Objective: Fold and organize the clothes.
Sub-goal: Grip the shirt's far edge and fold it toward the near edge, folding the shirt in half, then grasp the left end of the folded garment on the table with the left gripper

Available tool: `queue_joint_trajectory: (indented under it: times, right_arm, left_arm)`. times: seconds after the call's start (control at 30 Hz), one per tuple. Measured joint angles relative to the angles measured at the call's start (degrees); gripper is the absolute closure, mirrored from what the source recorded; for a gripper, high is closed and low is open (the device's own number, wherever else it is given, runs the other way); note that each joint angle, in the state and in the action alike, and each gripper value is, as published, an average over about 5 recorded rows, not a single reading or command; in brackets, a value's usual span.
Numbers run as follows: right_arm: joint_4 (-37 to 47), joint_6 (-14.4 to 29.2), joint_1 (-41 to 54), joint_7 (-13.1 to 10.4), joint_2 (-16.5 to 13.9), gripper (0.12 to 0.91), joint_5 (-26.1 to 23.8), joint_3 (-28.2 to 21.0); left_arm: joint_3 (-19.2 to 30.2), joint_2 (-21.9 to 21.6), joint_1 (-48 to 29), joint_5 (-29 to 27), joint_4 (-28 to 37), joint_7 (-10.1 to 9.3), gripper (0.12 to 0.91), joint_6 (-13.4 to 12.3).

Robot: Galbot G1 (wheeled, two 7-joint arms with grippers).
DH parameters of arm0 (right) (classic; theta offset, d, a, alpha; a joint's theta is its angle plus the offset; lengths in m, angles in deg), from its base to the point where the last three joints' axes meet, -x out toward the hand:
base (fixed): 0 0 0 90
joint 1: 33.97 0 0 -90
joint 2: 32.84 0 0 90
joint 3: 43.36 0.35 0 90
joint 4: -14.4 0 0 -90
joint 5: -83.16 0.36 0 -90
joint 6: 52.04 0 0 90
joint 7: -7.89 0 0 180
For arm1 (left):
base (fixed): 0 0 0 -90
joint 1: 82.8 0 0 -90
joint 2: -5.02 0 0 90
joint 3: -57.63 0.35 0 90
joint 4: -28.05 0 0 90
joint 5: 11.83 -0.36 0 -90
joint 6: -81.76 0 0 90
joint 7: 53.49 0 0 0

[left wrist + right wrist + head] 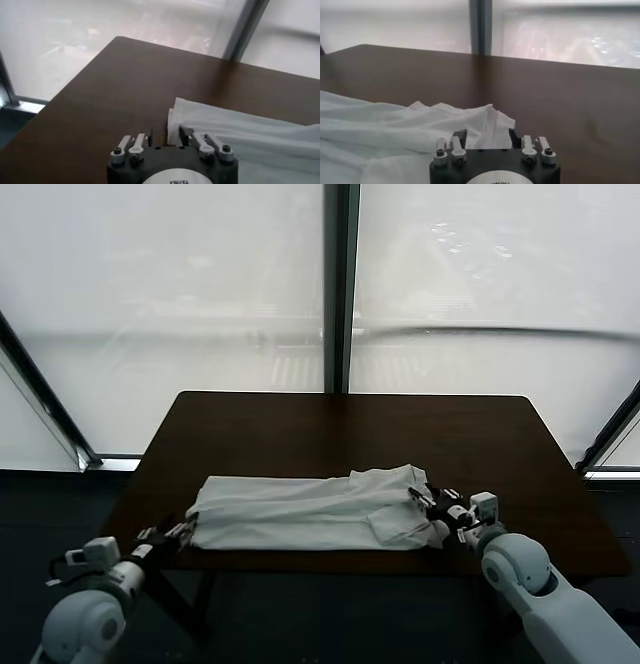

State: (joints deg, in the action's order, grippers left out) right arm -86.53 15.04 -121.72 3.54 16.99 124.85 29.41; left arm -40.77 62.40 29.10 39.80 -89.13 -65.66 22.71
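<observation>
The pale grey-white cotton T-shirt (315,510) is lying as a long band at the dark brown wooden table's (340,424) six-o'clock edge. The left gripper (183,529) at eight o'clock and the right gripper (425,496) at four are bracketing its ends, fingers apart. Uneven bites risk skewing the fold or dragging cloth off the edge.

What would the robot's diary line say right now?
shirt: folded strip on table | left gripper: open at its left end | right gripper: open at its right end

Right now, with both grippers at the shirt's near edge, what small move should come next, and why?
Probably close both on the cloth. The T-shirt lies in a long band on the table, and the left gripper and right gripper sit at its ends, jaws open around its edge.
</observation>
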Motion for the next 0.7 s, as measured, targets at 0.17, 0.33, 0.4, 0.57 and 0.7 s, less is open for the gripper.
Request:
queue_joint_trajectory:
  times: [0.17,0.33,0.4,0.57,0.7]
  right_arm:
    - [2.5,-1.7,3.1,-1.1,1.8,0.118,-0.1,-1.1]
    - [5.4,-3.6,6.8,-1.5,3.6,0.143,1.6,-2.5]
    - [6.2,-4.3,8.1,-1.9,4.1,0.213,2.7,-2.9]
    - [7.9,-5.3,10.4,-2.6,5.1,0.436,4.1,-3.8]
    - [9.3,-6.3,11.4,-2.9,5.7,0.55,4.4,-4.5]
  left_arm:
    - [3.6,-0.9,-8.1,1.0,5.8,-0.76,0.123,0.3]
    - [7.4,-1.0,-14.9,1.4,11.7,-0.66,0.123,0.4]
    - [8.6,-1.0,-16.8,1.4,13.5,-0.62,0.123,0.4]
    - [11.4,-1.0,-20.4,1.6,17.1,-0.52,0.123,0.8]
    - [12.9,-0.5,-21.9,1.6,19.0,-0.34,0.123,1.1]
